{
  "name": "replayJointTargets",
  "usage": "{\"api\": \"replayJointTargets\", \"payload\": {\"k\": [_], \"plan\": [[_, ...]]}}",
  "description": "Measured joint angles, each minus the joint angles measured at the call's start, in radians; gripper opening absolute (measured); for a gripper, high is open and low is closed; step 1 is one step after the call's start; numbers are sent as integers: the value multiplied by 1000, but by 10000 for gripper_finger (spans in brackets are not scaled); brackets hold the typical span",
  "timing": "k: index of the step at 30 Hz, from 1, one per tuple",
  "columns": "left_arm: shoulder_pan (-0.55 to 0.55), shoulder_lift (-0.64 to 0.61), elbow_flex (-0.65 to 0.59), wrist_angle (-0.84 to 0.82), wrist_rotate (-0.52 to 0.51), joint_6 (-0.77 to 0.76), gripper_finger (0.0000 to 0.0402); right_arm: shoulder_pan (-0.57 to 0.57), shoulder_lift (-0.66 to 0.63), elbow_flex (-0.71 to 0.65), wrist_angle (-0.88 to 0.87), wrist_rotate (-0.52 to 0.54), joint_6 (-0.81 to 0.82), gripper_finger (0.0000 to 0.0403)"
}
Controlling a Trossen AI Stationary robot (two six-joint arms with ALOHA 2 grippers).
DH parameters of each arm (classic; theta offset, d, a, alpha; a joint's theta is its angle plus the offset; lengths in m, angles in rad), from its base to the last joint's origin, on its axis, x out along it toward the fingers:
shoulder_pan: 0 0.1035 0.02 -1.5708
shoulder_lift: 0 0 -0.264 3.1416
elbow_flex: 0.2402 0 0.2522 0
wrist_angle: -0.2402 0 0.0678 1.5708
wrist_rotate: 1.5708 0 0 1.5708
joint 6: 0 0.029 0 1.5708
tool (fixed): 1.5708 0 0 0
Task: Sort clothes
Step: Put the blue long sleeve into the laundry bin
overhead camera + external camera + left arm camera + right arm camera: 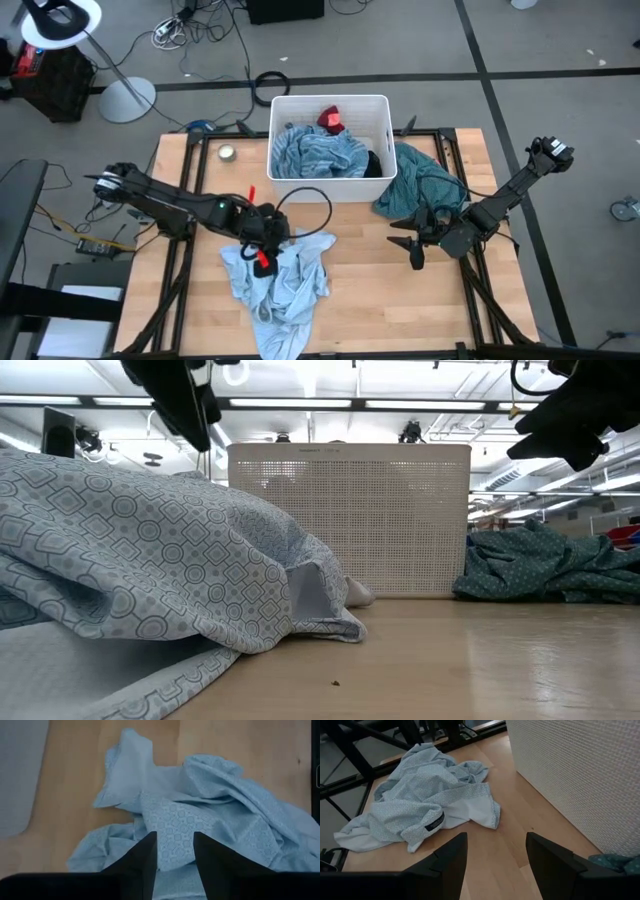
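Note:
A light blue patterned shirt (278, 285) lies crumpled on the table's near middle; it also shows in the low view (150, 570) and both wrist views (210, 815) (420, 805). My left gripper (263, 238) (174, 851) is open and hovers above the shirt's far part, clear of it in the low view (185, 400). My right gripper (412, 247) (495, 852) is open and empty over bare table, right of the shirt. A teal garment (420, 185) lies against the white bin's right side. The bin (382, 105) holds a light blue garment (315, 155), a red one (331, 119) and a black one (372, 165).
A small round tin (227, 153) lies on the table left of the bin. The bin's wall (350, 520) (580, 775) stands close to my right gripper. Bare wood (370, 300) lies between the shirt and the right arm.

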Motion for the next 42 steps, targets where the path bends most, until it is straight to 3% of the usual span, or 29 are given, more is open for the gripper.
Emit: {"api": "replayJointTargets", "payload": {"k": [11, 16, 24, 29, 32, 36, 42], "plan": [[0, 0, -140, 129, 66, -55, 144, 0, 0, 0, 1, 0, 0, 203], [-2, 0, -206, 249, 152, -76, 143, 0, 0, 0, 6, 0, 0, 203], [-19, 0, -293, 287, 155, -74, 143, 0, 0, 0, 11, 0, 3, 203], [-19, 0, -347, 339, 98, -81, 140, 0, 0, 0, 11, 0, 3, 203], [-18, 0, -354, 357, 65, -110, 111, 0, 0, 0, 16, 0, 2, 203], [-18, -1, -352, 381, 53, -101, 22, 0, 0, 0, 16, 0, 2, 203], [-18, -1, -286, 357, 52, -76, 3, 0, 0, 0, 16, 0, 2, 203]]}}
